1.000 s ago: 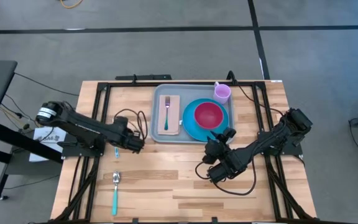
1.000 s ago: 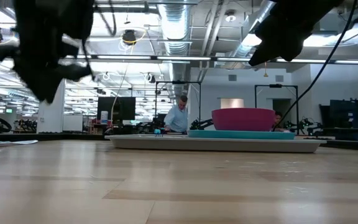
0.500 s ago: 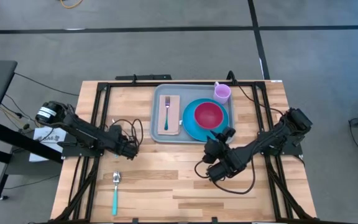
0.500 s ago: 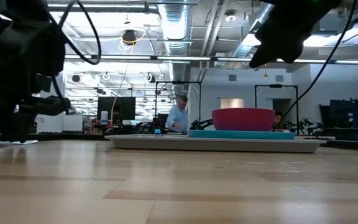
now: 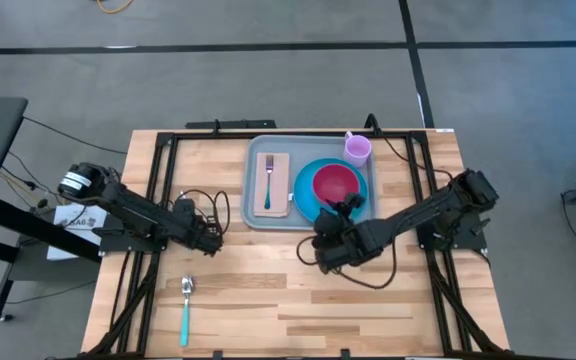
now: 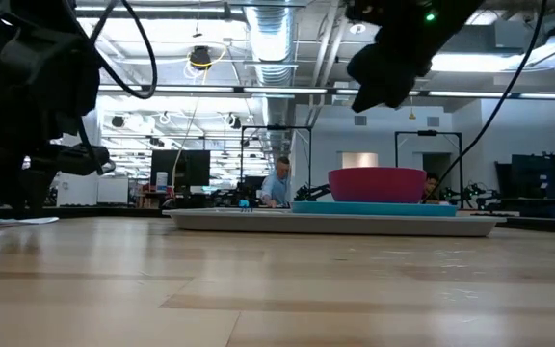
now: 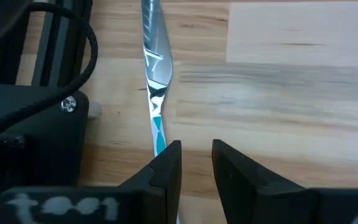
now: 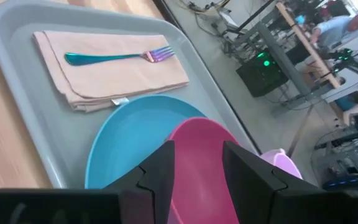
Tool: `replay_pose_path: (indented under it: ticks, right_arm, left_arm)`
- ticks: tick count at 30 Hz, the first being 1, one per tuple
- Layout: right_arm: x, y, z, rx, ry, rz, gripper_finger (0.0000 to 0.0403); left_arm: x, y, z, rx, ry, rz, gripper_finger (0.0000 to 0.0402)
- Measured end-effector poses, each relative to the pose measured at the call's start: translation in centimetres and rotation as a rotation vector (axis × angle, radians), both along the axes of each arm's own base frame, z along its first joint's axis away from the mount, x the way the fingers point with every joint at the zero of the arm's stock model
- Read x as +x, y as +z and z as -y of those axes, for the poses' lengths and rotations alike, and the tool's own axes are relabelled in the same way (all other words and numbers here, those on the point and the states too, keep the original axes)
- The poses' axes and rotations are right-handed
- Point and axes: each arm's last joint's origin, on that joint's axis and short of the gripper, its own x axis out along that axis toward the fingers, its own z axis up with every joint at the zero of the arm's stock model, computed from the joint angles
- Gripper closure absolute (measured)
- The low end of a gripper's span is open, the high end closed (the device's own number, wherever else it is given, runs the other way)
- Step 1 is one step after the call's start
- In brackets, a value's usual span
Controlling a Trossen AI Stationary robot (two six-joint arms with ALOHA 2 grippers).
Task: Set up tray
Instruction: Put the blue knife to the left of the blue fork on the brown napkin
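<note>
tray (image 5: pixel 251 215), a large pale grey-blue rectangular plastic one with rounded corners and a low rim, is set at the far middle of the wooden counter (image 5: pixel 268 290). the right gripper (image 5: pixel 330 245) is held above the tray, fingers slightly parted, nothing gripped. the left gripper (image 7: pixel 196 163) is poised over a teal-handled knife (image 7: pixel 155 81), fingers narrowly spread. a tan napkin (image 8: pixel 114 71), fork (image 8: pixel 117 56), round blue plate (image 8: pixel 126 140) and pink bowl (image 8: pixel 201 165) are carried on the tray.

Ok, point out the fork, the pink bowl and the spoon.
fork (image 8: pixel 114 56): right wrist view, on its handle, lying on the napkin.
pink bowl (image 5: pixel 336 184): high view, on its inside, sitting on the blue plate.
spoon (image 5: pixel 185 310): high view, on its teal handle, on the table.
</note>
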Motion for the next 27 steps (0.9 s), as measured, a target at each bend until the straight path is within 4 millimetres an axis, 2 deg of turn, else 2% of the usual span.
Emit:
replay_pose_path:
  ticks: [5, 9, 13, 18, 27]
  right_arm:
    - [0.9, 0.0, 1.0, 0.033, 0.018, -0.023, 0.0274]
    - [1.4, 0.1, 1.7, 0.034, 0.017, -0.023, 0.0274]
    - [1.5, 0.1, 2.3, 0.043, 0.002, -0.026, 0.0274]
    - [1.6, 0.1, 2.7, 0.044, -0.01, -0.027, 0.0274]
    - [1.7, 0.0, 2.7, 0.067, -0.005, -0.031, 0.0274]
  left_arm:
    - [0.5, -0.5, 0.0, -0.003, 0.011, 0.017, 0.0322]
    - [1.7, -0.6, 0.2, 0.013, -0.072, 0.012, 0.0322]
    - [2.3, 1.1, 0.3, 0.064, -0.105, -0.138, 0.0322]
    - [3.3, 2.6, 0.7, 0.07, 0.011, -0.209, 0.0322]
    - [3.5, -0.2, 1.0, 0.083, 0.055, -0.351, 0.0322]
